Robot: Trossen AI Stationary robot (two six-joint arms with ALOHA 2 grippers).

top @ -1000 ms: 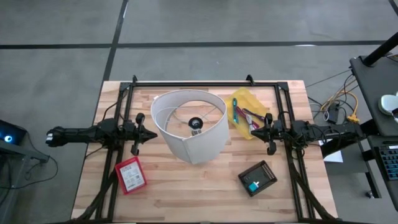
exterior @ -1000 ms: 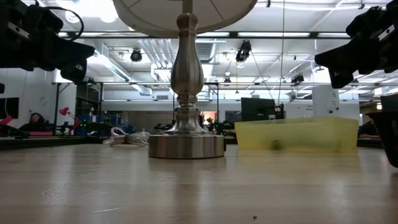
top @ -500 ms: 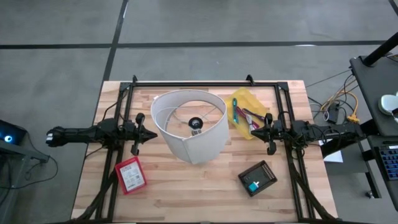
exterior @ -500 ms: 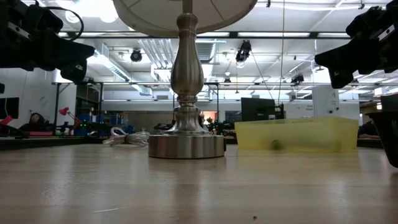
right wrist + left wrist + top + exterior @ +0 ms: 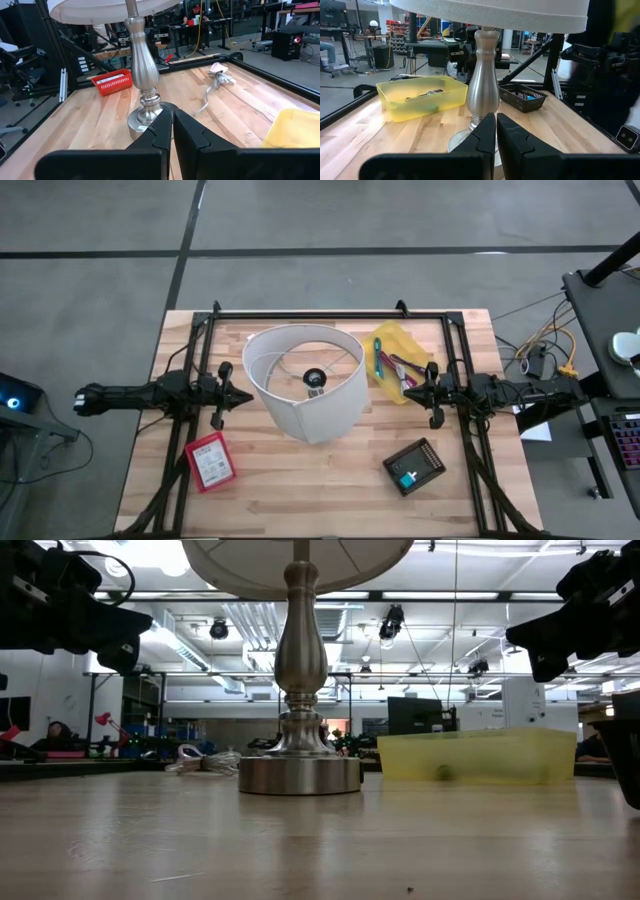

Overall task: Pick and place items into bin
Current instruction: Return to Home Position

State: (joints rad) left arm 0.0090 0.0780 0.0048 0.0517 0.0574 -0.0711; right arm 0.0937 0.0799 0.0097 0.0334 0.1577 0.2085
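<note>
nothing has shifted since a moment ago: both arms, the lamp and the baskets sit just where they did.

the left hand (image 5: pixel 235 394) hangs off the wood on the left side of the worktop (image 5: pixel 300 495), its tip just beside the wall of the white lampshade (image 5: pixel 305 385). its two dark fingers (image 5: pixel 482 142) are pressed flat together, holding nothing. the right hand (image 5: pixel 420 391) faces it from the other side, raised above the corner of the yellow tray (image 5: pixel 395 332) nearest that arm and clear of the rim. it is also pinched tight and holding nothing. both arms lie stretched out level, pointing inward at each other across the middle of the worktop.

the tray sits toward the far right, just beside the shade. a tangle of red, green and pale cables (image 5: pixel 392 368) lies inside it. another pale cable (image 5: pixel 215 80) lies loose on the wood near the lamp's metal foot (image 5: pixel 298 775).

the shade fills the centre, so the gap between the hands is taken up. open wood runs along the near edge, between the red basket (image 5: pixel 210 462) at the near left and the black basket (image 5: pixel 413 467) at the near right. black rails (image 5: pixel 320 313) frame the far edge and both sides.
</note>
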